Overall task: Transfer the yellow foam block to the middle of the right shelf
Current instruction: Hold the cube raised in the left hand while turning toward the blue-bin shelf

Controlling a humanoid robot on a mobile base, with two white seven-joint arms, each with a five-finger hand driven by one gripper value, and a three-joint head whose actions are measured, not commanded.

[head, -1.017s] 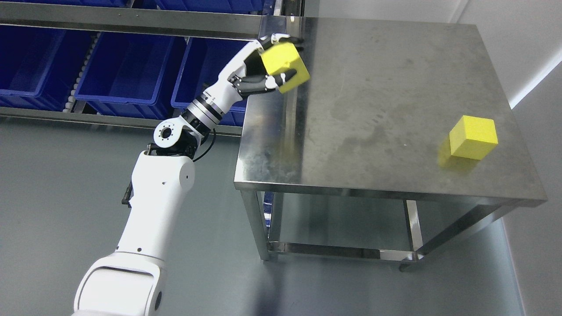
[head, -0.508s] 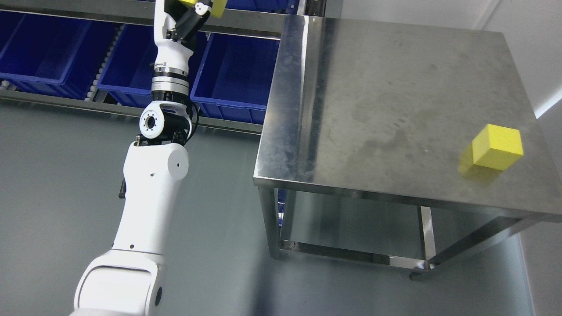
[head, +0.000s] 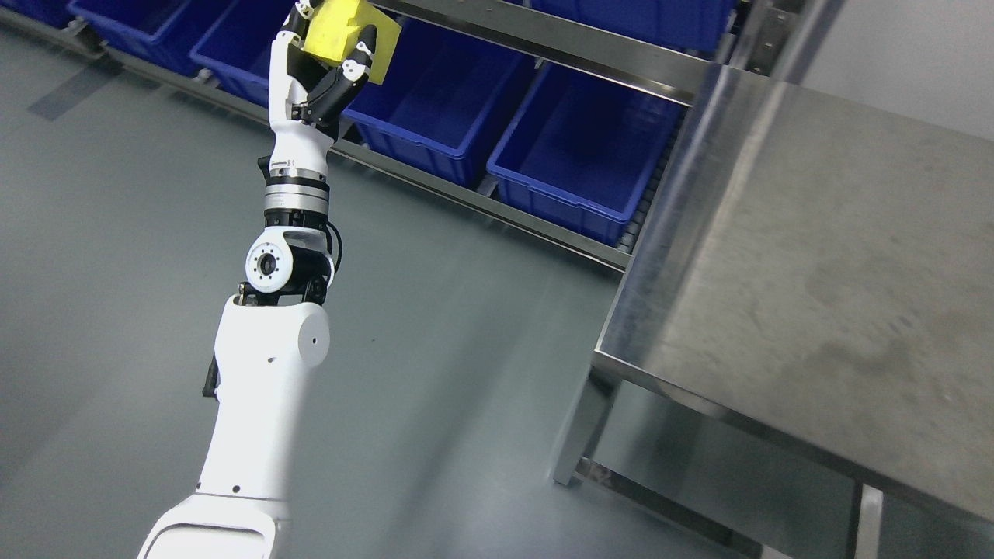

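My left hand (head: 330, 54) is raised high at the upper left and is shut on a yellow foam block (head: 345, 31). The block is held in front of the blue bins (head: 435, 109) on the lower level of the metal shelf (head: 559, 46). The block touches nothing else. My right arm is out of view.
A steel table (head: 815, 295) fills the right side, its left edge next to the shelf. Several open blue bins, such as the right bin (head: 575, 163), sit in a row on the shelf. Grey floor (head: 116, 233) lies to the left and below.
The camera has swung left, so the table shifted right and the second yellow block left the view. My left arm stays raised with the block.
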